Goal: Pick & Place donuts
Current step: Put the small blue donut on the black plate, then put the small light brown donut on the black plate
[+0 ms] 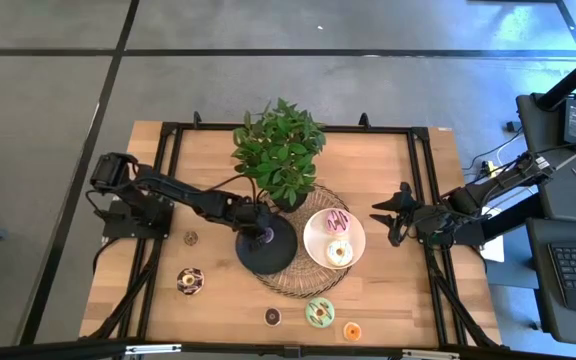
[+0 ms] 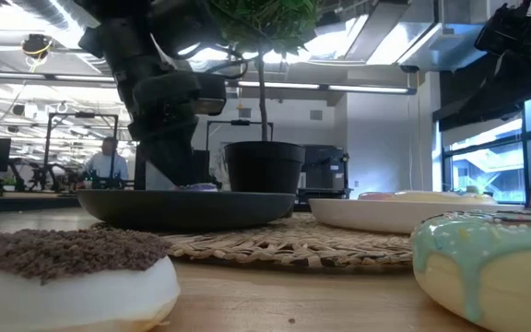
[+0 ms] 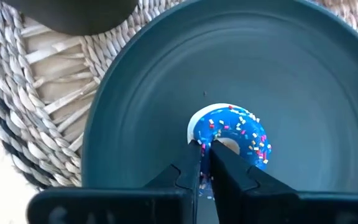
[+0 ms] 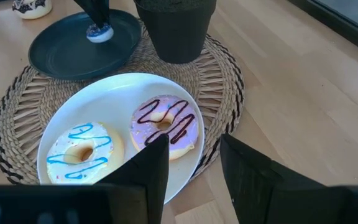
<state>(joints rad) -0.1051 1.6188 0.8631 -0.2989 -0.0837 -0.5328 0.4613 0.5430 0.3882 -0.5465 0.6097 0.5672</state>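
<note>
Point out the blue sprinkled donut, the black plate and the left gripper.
blue sprinkled donut point(image 3: 241, 134): left wrist view, on its icing.
black plate point(image 3: 303, 74): left wrist view, bare inner surface.
left gripper point(image 3: 207, 167): left wrist view, between fingertips, shut on the donut.

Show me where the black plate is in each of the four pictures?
High view: black plate at centre, under the left arm.
Low view: black plate left of centre, on the woven mat.
Left wrist view: black plate fills the picture.
Right wrist view: black plate upper left.
Shared landmark: woven mat.
</note>
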